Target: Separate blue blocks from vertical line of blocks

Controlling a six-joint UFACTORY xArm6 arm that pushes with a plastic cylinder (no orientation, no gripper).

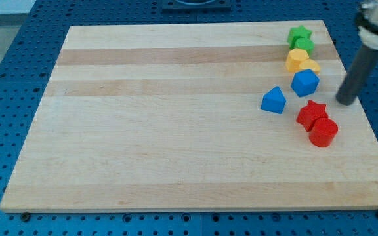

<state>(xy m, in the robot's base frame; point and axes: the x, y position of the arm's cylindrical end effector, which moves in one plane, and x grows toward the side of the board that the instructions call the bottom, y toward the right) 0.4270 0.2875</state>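
Observation:
A line of blocks runs down the view's right side of the wooden board. From the top: a green star, a green block, a yellow block, a second yellow block, a blue block, a red star and a red cylinder. A blue triangular block lies to the left of the line, apart from it. My tip is right of the blue block in the line, with a gap between them, and above-right of the red star.
The board lies on a blue perforated table. The board's right edge runs close to my tip.

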